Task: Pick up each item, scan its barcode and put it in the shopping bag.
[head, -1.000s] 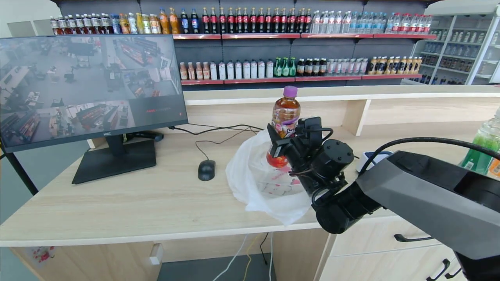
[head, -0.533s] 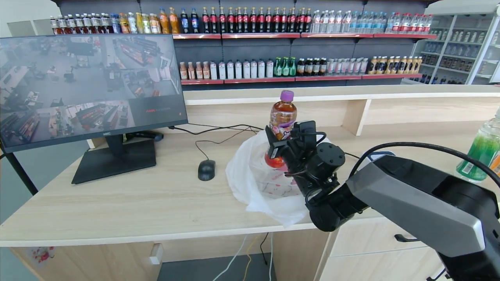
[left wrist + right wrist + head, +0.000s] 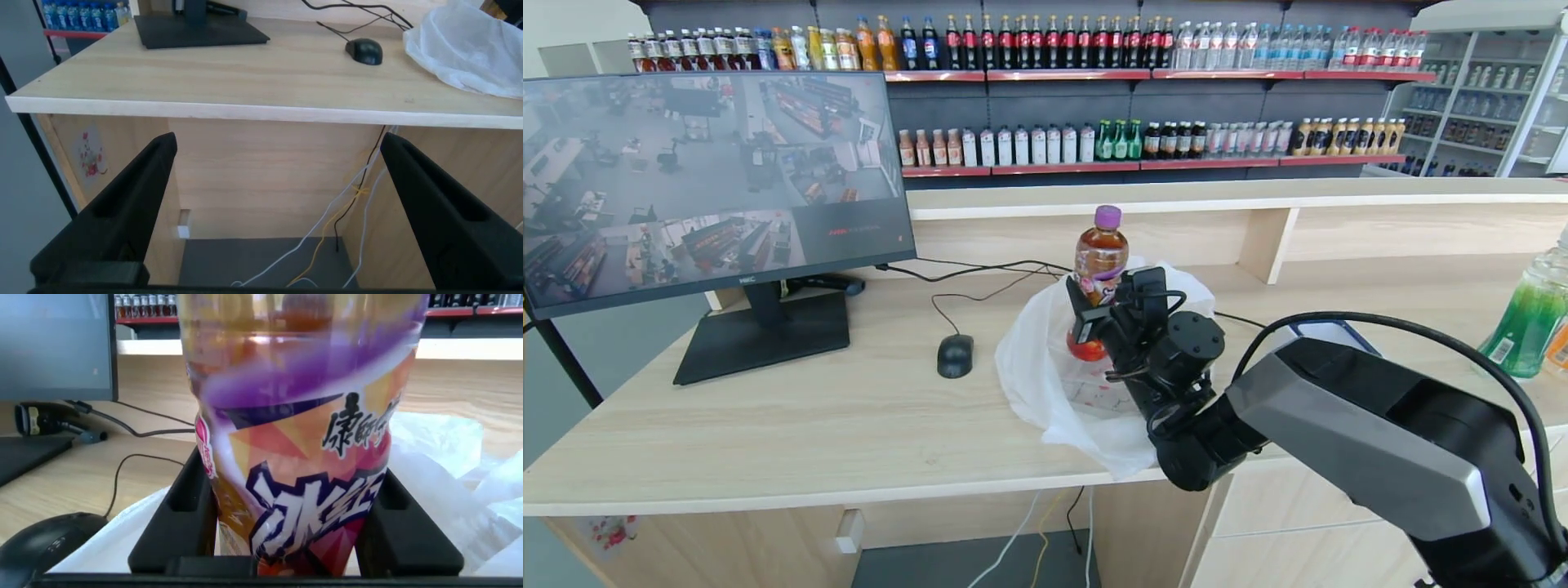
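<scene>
**Bottle held upright at the mouth of the bag**

Standing here, I see the right jaws pinching a tea bottle [image 3: 1099,257] with a purple cap. One jaw sits on each side of the label, so the bottle stands upright in the middle of the head view. Its base sits in the mouth of the white shopping bag [image 3: 1045,384], which slumps open on the counter [image 3: 809,425] just right of the mouse [image 3: 954,355]. I cannot tell whether the base touches the bottom of the bag.

The hold is on the body with the cap free. The vertical hold looks meant to let the bottle stand rather than topple once released. I'd judge this to be the bagging step, close to done. What is left is to let go and lift out without snagging the thin plastic.

The left jaws are spread wide with nothing between them, parked low in front of the counter's edge, clear of the work. A green bottle [image 3: 1531,314] stands at the right edge of the frame and is probably next in line.
</scene>
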Robot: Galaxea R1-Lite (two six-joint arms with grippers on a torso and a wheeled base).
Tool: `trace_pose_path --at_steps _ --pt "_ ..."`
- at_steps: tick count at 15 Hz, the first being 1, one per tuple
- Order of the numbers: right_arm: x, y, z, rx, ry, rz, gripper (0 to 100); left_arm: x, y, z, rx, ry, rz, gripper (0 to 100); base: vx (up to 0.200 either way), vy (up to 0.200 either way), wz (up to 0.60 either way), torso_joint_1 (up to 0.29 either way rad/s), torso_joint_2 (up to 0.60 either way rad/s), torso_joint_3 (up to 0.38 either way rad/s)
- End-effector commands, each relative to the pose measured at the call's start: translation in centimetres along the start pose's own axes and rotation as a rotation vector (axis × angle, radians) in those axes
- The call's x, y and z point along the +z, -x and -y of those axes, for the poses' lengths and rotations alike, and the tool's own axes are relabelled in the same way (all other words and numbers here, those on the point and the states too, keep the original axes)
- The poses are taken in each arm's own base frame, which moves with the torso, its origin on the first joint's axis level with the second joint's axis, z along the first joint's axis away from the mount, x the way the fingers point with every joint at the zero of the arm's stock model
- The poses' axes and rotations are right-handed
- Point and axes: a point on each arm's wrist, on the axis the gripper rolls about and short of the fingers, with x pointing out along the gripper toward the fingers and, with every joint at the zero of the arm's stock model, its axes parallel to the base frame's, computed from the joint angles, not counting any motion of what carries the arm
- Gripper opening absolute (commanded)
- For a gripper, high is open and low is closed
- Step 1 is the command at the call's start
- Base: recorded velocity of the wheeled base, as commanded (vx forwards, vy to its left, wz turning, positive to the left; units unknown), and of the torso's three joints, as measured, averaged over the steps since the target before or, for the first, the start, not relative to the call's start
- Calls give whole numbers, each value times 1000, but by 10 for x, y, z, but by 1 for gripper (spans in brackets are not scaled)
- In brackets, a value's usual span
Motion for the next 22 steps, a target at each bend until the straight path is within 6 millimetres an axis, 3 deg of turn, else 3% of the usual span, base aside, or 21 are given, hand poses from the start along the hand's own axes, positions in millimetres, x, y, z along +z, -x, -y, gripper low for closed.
trace_pose_path --at_steps 1,22 --pt "-7 2 -1 1 2 -13 0 0 0 0 0 0 1 100 0 0 0 0 0 0" --pt "-37 9 -6 14 5 -68 0 0 0 0 0 0 -1 100 0 0 0 0 0 0"
